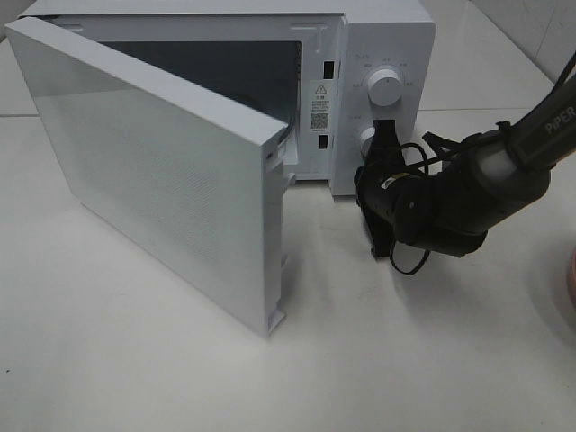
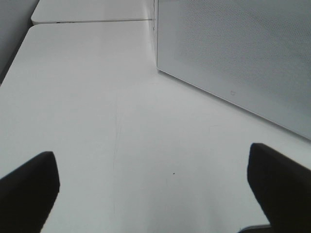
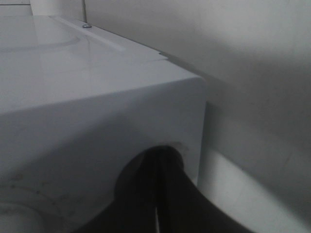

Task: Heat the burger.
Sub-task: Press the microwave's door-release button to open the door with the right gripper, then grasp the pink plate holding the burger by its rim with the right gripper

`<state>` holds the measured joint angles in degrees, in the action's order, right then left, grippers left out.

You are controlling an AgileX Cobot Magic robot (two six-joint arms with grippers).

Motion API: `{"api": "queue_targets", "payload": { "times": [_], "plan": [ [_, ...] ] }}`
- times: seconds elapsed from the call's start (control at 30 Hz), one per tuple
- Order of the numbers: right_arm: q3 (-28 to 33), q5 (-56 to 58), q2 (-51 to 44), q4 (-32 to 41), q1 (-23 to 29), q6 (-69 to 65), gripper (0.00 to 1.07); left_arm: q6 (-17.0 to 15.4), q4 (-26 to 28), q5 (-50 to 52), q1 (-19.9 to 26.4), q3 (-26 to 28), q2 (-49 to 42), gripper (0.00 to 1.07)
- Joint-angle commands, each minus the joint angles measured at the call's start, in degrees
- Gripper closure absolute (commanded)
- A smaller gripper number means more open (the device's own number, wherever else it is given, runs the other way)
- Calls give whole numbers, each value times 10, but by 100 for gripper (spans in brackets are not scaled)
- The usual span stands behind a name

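The burger is out of view in every frame. A white microwave [image 1: 396,36] stands at the back with its door [image 1: 153,171] swung wide open toward the front. The dark cavity [image 1: 225,72] shows nothing I can make out. My right gripper [image 1: 378,137] is shut, its tips against the lower knob [image 1: 365,139] of the control panel. In the right wrist view the black fingers [image 3: 146,194] are pressed together against the white panel [image 3: 87,126]. My left gripper [image 2: 153,179] is open, low over bare table beside the door's outer face [image 2: 233,53].
An upper knob [image 1: 385,87] sits above the lower one. The open door juts far out over the white table [image 1: 135,360]. A pinkish rim [image 1: 571,297] shows at the right edge. The table continues behind the microwave.
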<state>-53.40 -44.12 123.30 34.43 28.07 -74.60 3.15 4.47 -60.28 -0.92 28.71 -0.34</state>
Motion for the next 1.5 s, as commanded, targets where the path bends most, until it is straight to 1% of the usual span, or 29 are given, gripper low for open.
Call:
{"api": "queue_targets", "payload": {
  "times": [0.03,0.13,0.27,0.3,0.33,0.37,0.43,0.5,0.6,0.67,0.73,0.77,0.87,0.97,1.03,1.13,1.2,1.3,1.37,1.4,1.47,1.5],
  "plan": [
    [-50,-131,0,-44,-19,16,107,-2,2,8,-3,-2,-14,6],
    [-50,-127,0,-49,-16,15,107,-2,2,8,-3,-2,-14,6],
    [-34,-124,-7,-42,-5,11,107,-2,2,8,-3,-2,-14,6],
    [-19,-120,-14,-33,1,11,107,-2,2,8,-3,-2,-14,6],
    [-19,-120,-14,-33,1,11,107,-2,2,8,-3,-2,-14,6],
    [-7,-94,-20,-34,2,7,107,-2,2,8,-3,-2,-14,6],
    [-2,-83,-23,-34,5,4,107,-2,2,8,-3,-2,-14,6],
    [20,-64,-33,-26,18,-9,107,-2,2,8,-3,-2,-14,6],
    [26,-58,-35,-23,18,-9,107,-2,2,8,-3,-2,-14,6],
    [54,-51,-52,-22,23,-8,107,-2,2,8,-3,-2,-14,6],
    [61,-50,-57,-22,23,-8,107,-2,2,8,-3,-2,-14,6],
    [75,-48,-68,-21,28,-5,107,-2,2,8,-3,-2,-14,6],
    [80,-48,-73,-21,28,-4,107,-2,2,8,-3,-2,-14,6],
    [95,-24,-89,-25,28,-4,107,-2,2,8,-3,-2,-14,6],
    [115,0,-119,-32,28,-2,107,-2,2,8,-3,-2,-14,6],
    [122,0,-127,-38,28,-1,107,-2,2,8,-3,-2,-14,6],
    [151,3,-159,-73,28,7,107,-2,2,8,-3,-2,-14,6],
    [159,11,-171,-77,28,13,107,-2,2,8,-3,-2,-14,6],
    [177,88,-206,-91,28,29,107,-2,2,8,-3,-2,-14,6],
    [177,88,-206,-91,28,29,107,-2,2,8,-3,-2,-14,6],
    [180,139,-227,-105,28,74,107,-2,2,8,-3,-2,-14,6],
    [180,139,-227,-105,28,74,107,-2,2,8,-3,-2,-14,6]
  ]
}}
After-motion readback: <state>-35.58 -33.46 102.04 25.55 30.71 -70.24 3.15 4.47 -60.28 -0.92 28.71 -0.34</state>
